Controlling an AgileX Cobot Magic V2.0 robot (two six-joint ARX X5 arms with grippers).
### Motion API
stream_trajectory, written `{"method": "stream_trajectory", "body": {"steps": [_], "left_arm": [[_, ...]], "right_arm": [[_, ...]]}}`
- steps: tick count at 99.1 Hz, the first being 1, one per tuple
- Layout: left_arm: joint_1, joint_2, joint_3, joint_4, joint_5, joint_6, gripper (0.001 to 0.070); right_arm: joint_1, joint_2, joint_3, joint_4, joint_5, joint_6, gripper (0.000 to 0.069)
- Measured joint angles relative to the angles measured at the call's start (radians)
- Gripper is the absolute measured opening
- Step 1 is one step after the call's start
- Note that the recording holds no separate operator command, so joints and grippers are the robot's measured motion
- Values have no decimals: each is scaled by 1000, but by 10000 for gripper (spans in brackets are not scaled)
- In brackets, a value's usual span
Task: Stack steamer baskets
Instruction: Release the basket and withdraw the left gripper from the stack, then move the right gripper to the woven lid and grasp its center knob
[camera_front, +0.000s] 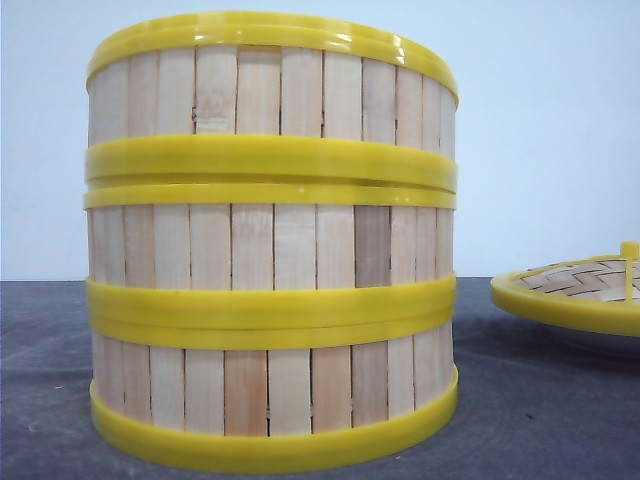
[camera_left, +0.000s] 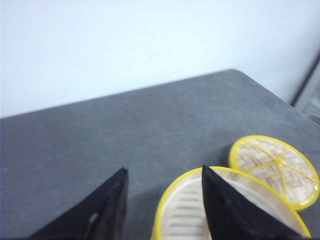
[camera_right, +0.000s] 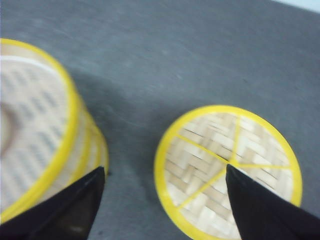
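Note:
Three steamer baskets (camera_front: 270, 240) stand stacked in one column on the grey table, close to the front camera. Each has pale slat walls and yellow rings. From above, the top basket (camera_left: 187, 210) shows its open slatted floor in the left wrist view. My left gripper (camera_left: 163, 172) hangs open above it, one fingertip over the rim, the other over bare table. The stack (camera_right: 42, 130) also fills one side of the right wrist view. My right gripper (camera_right: 165, 172) is open above the gap between the stack and the lid, holding nothing.
A flat woven lid (camera_front: 580, 290) with a yellow rim and knob lies to the right of the stack, also seen as the lid (camera_right: 227, 167) and the lid (camera_left: 274, 167) from above. The table's far corner (camera_left: 235, 72) meets a pale wall.

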Motion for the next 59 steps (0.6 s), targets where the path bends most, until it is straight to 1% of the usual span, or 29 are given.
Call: {"method": "stream_trajectory", "body": {"steps": [5, 18, 29, 45, 59], "left_arm": [[0, -47, -32, 1, -11, 0, 275], [0, -164, -145, 1, -13, -1, 275], [0, -277, -267, -1, -13, -19, 275], [0, -419, -407, -21, -13, -53, 275], [0, -489, -437, -41, -13, -74, 275]], "right_arm": [[-38, 31, 0, 0, -1, 0, 475], [-130, 109, 0, 0, -18, 0, 475], [-192, 172, 0, 0, -27, 0, 473], [-260, 269, 0, 0, -29, 0, 399], [-292, 358, 0, 1, -30, 0, 381]]}}
